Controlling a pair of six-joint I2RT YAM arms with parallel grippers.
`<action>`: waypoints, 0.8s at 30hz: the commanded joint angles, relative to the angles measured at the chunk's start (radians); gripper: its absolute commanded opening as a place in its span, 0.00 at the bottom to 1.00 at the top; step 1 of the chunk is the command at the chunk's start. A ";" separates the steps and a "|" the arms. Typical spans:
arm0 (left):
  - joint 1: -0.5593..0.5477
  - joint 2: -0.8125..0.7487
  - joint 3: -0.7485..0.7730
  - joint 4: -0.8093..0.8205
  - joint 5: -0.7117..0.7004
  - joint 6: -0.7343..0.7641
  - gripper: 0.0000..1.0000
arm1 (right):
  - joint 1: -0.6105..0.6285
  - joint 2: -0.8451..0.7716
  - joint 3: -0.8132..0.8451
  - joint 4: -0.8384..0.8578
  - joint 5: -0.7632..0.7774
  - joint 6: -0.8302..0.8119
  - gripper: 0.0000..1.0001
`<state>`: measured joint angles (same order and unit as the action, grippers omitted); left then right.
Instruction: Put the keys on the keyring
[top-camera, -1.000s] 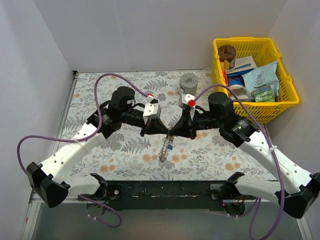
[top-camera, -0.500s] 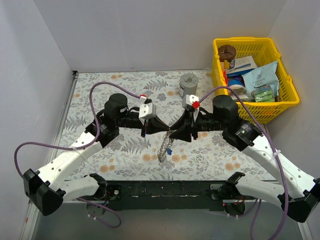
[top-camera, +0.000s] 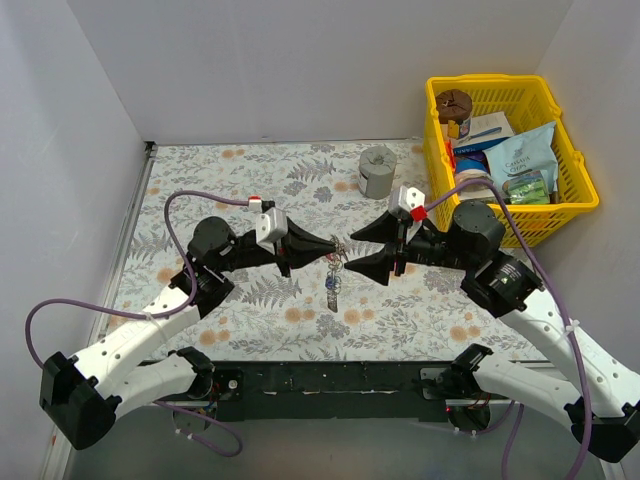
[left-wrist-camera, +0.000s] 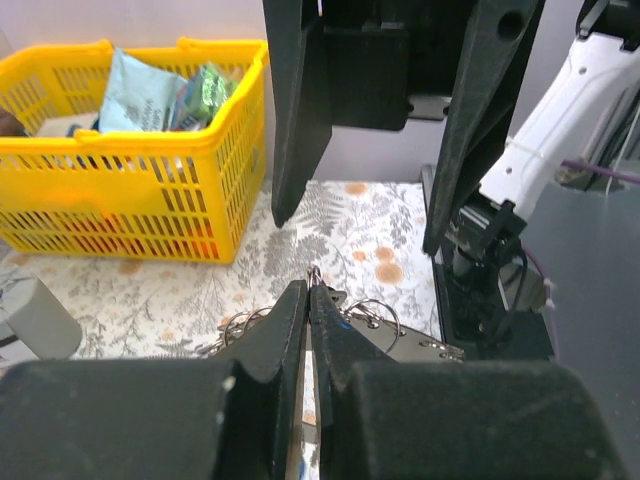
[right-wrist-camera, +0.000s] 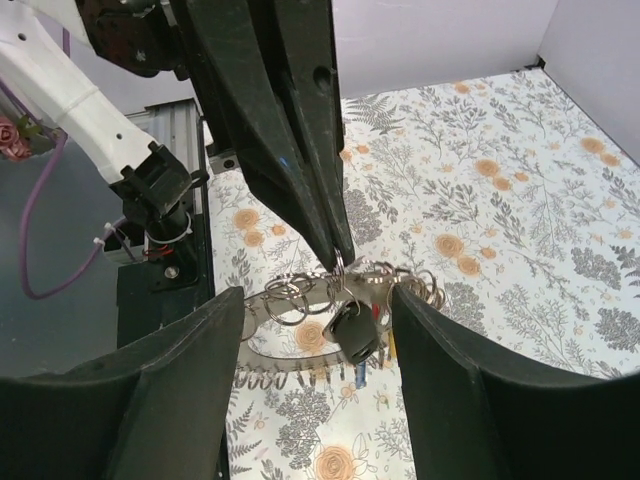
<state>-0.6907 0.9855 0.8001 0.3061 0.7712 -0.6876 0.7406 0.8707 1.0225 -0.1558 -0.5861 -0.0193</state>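
The left gripper (top-camera: 322, 250) pinches the keyring (top-camera: 337, 256) tight over the middle of the table (top-camera: 250, 170), keys (top-camera: 332, 290) dangling. The right gripper (top-camera: 350, 252) is open; next it probably grabs a key to thread

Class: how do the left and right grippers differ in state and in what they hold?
The left gripper is shut, pinching the keyring at its fingertips; the right gripper is open and holds nothing. The left gripper's fingers meet in a point; the right gripper's stand wide apart, flanking the ring. Both are black and face each other.
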 joint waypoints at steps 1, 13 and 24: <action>-0.001 -0.065 -0.059 0.289 -0.073 -0.113 0.00 | -0.001 -0.007 -0.015 0.073 0.017 0.036 0.68; -0.001 -0.064 -0.160 0.649 -0.030 -0.243 0.00 | -0.003 -0.012 -0.038 0.147 -0.009 0.082 0.63; -0.001 -0.036 -0.157 0.722 0.007 -0.265 0.00 | -0.003 0.022 -0.029 0.256 -0.100 0.145 0.53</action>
<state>-0.6910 0.9543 0.6289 0.9688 0.7753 -0.9436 0.7399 0.8898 0.9833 0.0132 -0.6399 0.0952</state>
